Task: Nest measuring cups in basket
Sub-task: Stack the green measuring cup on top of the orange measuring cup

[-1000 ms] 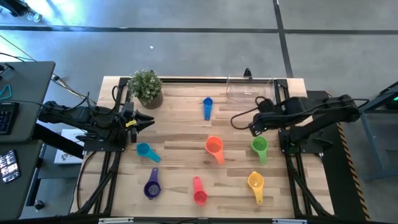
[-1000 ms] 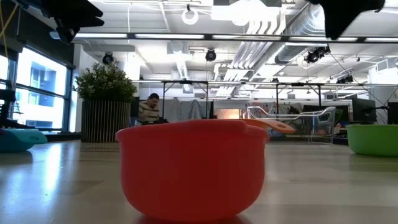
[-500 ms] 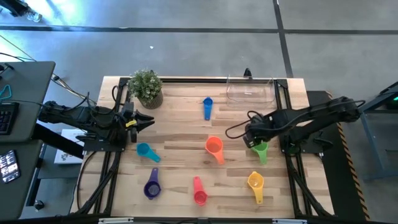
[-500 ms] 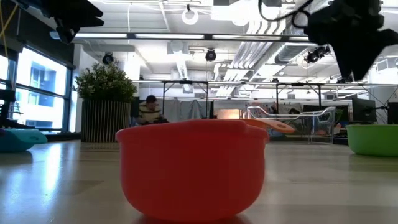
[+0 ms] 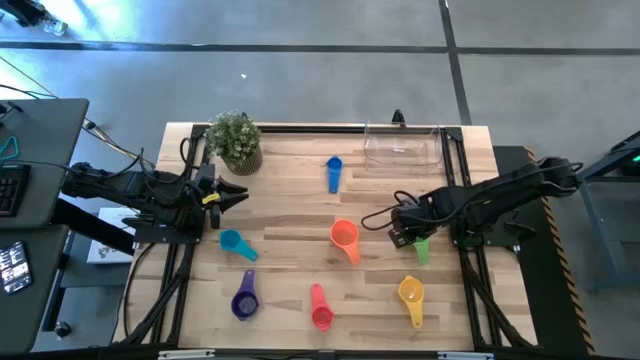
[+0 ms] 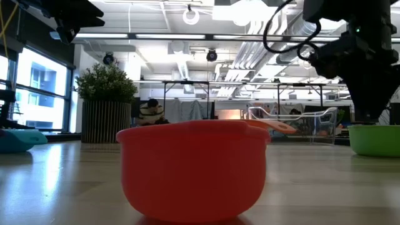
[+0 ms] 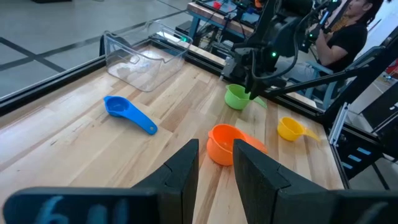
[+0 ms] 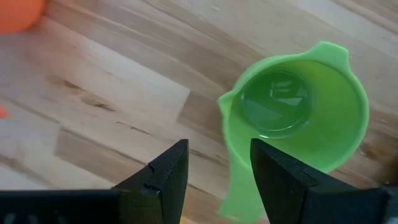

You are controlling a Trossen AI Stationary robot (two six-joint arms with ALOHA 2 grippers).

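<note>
Hovering directly over the green cup (image 8: 292,115), the right pincer (image 8: 214,165) has fingers parted and nothing held; the handle (image 8: 233,186) lies in the gap, pointing back toward the wrist. Cup rests upright on the worktop (image 5: 290,215), with the basket (image 5: 402,146) beyond it at the far edge. Left pincer (image 7: 214,165) waits, released, well left of the cup.

Seven measuring cups (image 5: 344,236), one clear basket (image 5: 403,146), one potted plant (image 5: 235,140) and two arms are on show.
</note>
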